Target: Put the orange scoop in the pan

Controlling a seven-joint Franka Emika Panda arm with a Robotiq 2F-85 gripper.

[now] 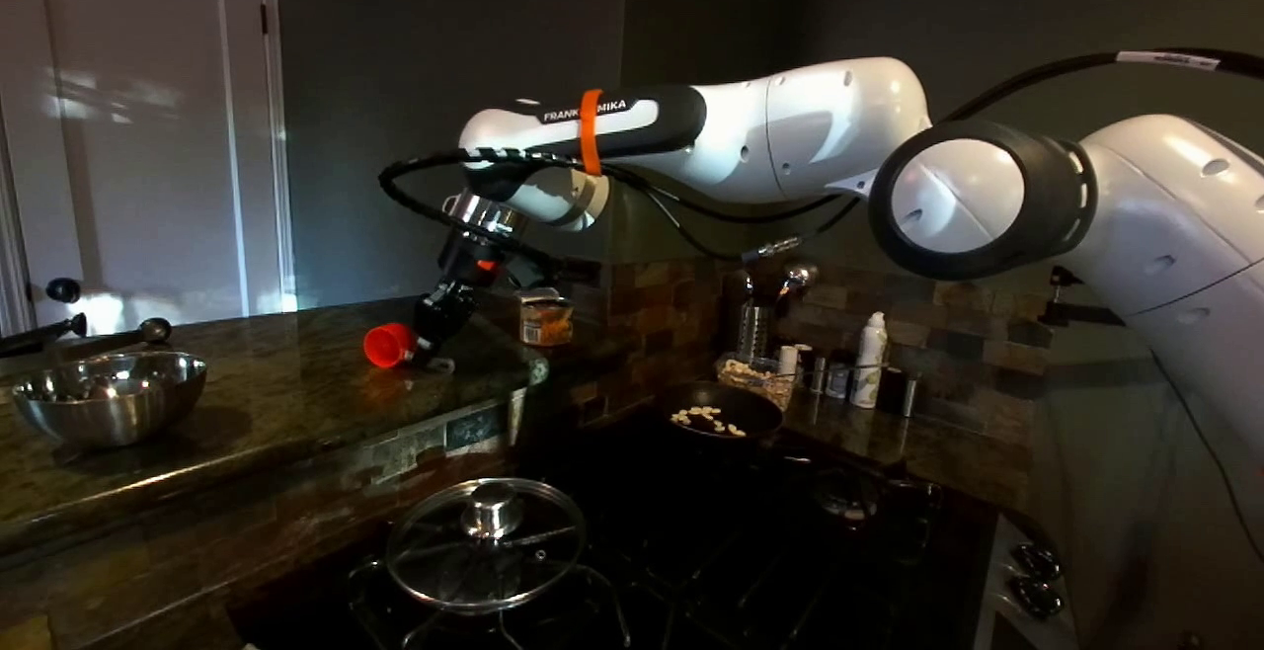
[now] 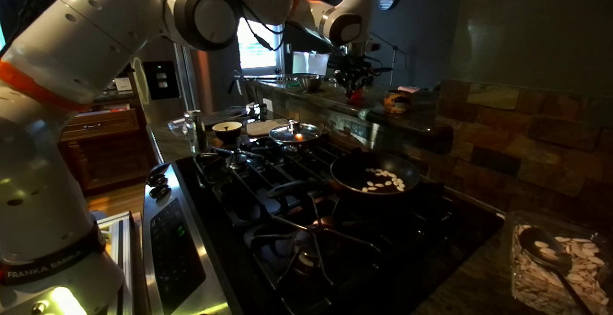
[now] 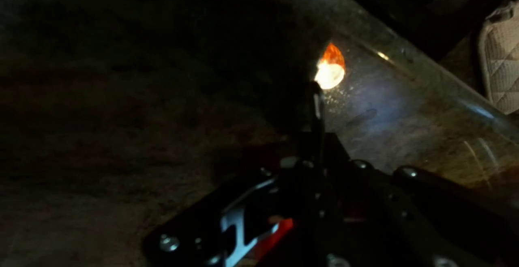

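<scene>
Dim counter [image 1: 286, 383], scoop [image 1: 389, 346] in pincer [image 1: 431, 354].

Your scoop [image 1: 390, 345] is bright red-orange, your pan [image 2: 351, 175] dark, your gripper [image 1: 427, 352] black. Your white arm [image 1: 820, 126] wears an orange band [image 1: 591, 131]; the pale cloth [image 3: 502, 64] is diamond-quilted.

- The hand [image 2: 353, 87], above the bench [image 2: 317, 96], points down, holding the orange scoop [image 2: 354, 96].
- Near it, an orange jar [image 2: 397, 102].
- The pan [image 2: 350, 174] on the stove [image 2: 407, 243] holds pale pieces [image 2: 400, 181].
- A spoon [image 2: 559, 263] rests in a tub [image 2: 515, 267].
</scene>
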